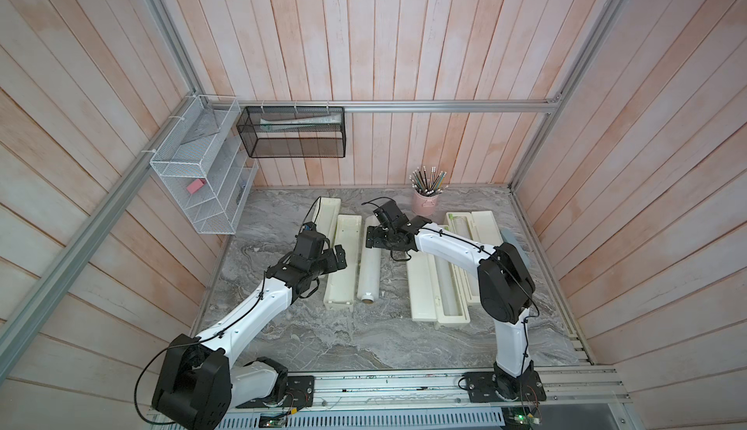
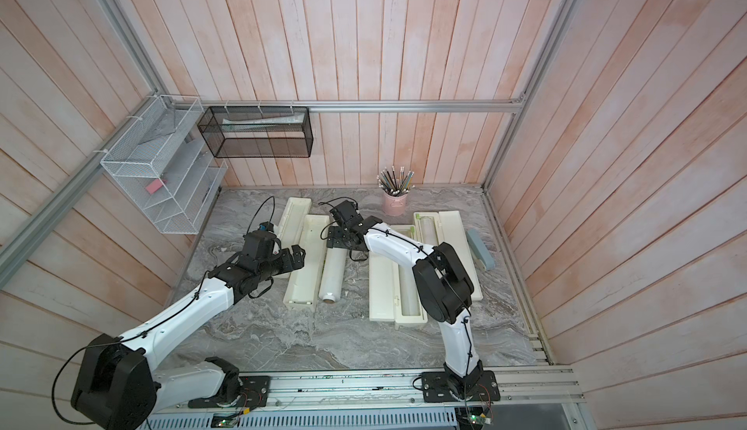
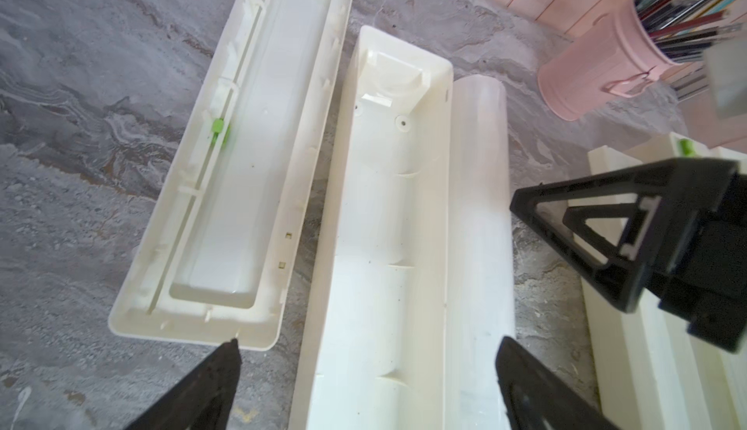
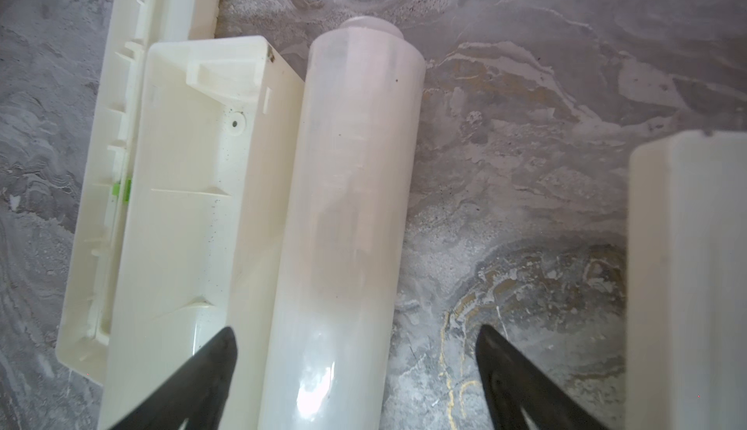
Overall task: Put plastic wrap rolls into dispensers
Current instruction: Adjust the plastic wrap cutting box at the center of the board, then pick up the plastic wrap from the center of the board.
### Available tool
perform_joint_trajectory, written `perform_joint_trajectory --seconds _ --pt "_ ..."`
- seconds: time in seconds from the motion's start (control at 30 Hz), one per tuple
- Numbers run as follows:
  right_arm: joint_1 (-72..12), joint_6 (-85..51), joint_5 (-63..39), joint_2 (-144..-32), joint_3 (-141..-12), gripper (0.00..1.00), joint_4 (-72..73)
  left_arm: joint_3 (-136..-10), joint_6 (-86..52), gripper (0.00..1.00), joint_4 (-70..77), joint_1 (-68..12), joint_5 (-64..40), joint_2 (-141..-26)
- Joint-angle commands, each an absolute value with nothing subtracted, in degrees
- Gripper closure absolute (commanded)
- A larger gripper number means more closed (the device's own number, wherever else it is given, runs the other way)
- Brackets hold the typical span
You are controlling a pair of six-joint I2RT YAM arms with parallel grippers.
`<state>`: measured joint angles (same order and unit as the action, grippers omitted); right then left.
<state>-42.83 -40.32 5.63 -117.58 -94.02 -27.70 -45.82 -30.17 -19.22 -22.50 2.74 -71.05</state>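
1. A white wire rack (image 1: 194, 189) and a black mesh basket (image 1: 291, 133) hang on the wall at the far left.
2. The left gripper (image 1: 338, 257) hangs over the left dispenser (image 1: 342, 270). Its claw is spread wide and holds nothing. In the left wrist view the tray lies between the fingertips (image 3: 231, 347).
3. This left dispenser is open and its tray is empty. Its lid (image 1: 326, 215) is folded flat onto the table on the left, with a green slider tab (image 3: 218, 128) showing inside it.
4. One plastic wrap roll (image 1: 369, 272) lies on the marble table (image 1: 315, 339), pressed along the tray's right wall. Its brown core end (image 1: 368, 297) faces the robot.
5. The right gripper (image 4: 355, 330) hangs over the far part of that roll. Its claw is spread apart. In the right wrist view the roll runs between the two fingers with a gap on each side, so nothing is clamped.
6. The middle dispenser (image 2: 382, 282) lies open, well to the right of the loose roll. A translucent roll (image 2: 409, 290) sits in its tray.
7. The right dispenser (image 1: 485, 226) is open too, with a third roll (image 1: 458, 228) in its tray. The right arm hides its near half.
8. A pink cup of pencils (image 1: 426, 201) stands at the back wall.
9. A grey-blue object (image 2: 481, 250) lies at the far right.
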Motion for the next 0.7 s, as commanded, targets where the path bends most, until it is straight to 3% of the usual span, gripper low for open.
perform_joint_trajectory --seconds 0.0,0.27,0.67 --pt "-43.8 -42.0 5.4 -120.9 -97.5 0.08 -31.1 -44.8 -28.2 0.00 -19.4 -21.3 0.4 -71.6" --pt "-44.6 -45.3 4.6 -128.5 -103.9 0.09 -34.0 -43.1 -28.8 0.01 -16.5 -19.9 -3.2 -75.5" --pt "-44.7 -47.5 8.2 -136.1 -111.1 0.23 -45.9 -40.6 -29.3 0.04 -11.4 -20.0 -7.3 -78.2"
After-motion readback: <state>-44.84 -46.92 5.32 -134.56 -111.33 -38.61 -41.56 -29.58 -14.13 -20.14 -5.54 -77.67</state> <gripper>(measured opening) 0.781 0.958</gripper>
